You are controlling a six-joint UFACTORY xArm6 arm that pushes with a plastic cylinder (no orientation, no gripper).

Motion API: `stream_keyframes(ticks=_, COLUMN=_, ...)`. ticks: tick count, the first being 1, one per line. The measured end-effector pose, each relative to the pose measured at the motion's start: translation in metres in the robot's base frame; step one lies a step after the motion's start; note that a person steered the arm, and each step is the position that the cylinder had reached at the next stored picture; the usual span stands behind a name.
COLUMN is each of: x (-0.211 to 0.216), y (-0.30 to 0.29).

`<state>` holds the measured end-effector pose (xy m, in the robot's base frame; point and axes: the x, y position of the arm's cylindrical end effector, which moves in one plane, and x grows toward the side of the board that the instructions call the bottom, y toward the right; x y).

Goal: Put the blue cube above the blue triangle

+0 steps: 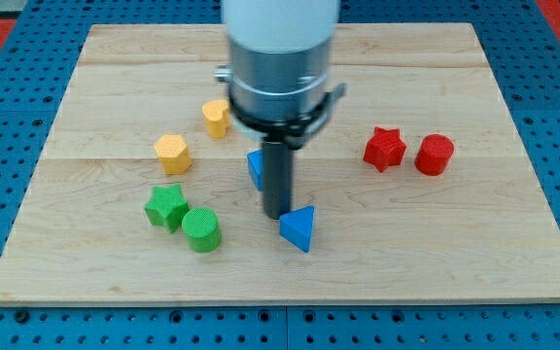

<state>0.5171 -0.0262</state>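
The blue cube (255,168) sits near the board's middle, mostly hidden behind the dark rod. The blue triangle (298,228) lies below and to the right of it. My tip (277,215) rests on the board just left of the triangle's upper corner and just below the cube, close to both. The arm's grey and white body covers the board above the cube.
A yellow block (216,118) and a yellow hexagon (172,153) lie to the upper left. A green star (166,207) and a green cylinder (201,229) lie to the left. A red star (384,149) and a red cylinder (434,155) lie to the right.
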Motion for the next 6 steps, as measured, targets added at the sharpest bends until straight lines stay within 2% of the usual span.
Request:
stream_keyframes(ticks=1, x=-0.001, y=-0.049)
stream_keyframes(ticks=2, x=-0.041, y=-0.051)
stream_keyframes(ticks=3, x=-0.072, y=-0.048)
stream_keyframes(ticks=5, x=-0.066, y=0.014)
stream_keyframes(ticks=6, x=-0.080, y=-0.010)
